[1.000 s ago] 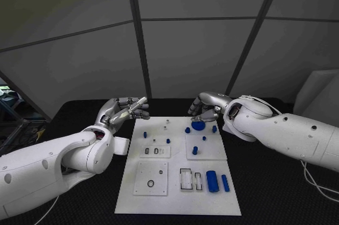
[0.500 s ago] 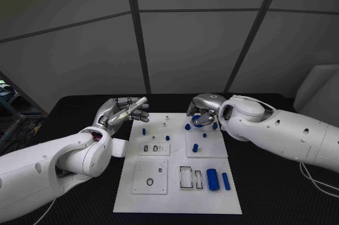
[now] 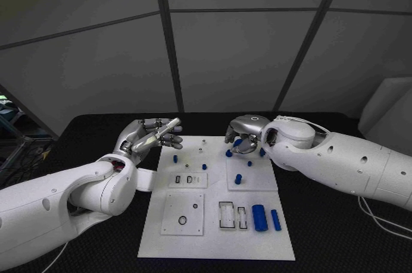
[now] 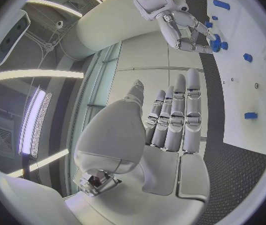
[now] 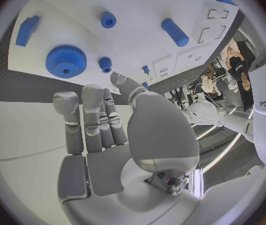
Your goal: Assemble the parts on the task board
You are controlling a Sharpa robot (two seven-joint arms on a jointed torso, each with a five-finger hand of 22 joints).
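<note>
Head view: white task board [image 3: 215,225] in the middle of the black table [image 3: 334,225], carrying small blue pegs, a large blue cylinder [image 3: 258,217] beside rectangular recesses at the near end, and a blue gear [image 5: 65,61] at the far end. The right hand [image 3: 244,137] hovers over that gear with fingers apart and nothing in them; the left hand [image 3: 152,136] is raised just off the board's far left corner, fingers extended and holding nothing. Step judged: reaching for the gear; the next move calls for lowering the right hand and closing its fingers round the toothed rim without knocking the small peg [image 5: 105,63] just beside it.
</note>
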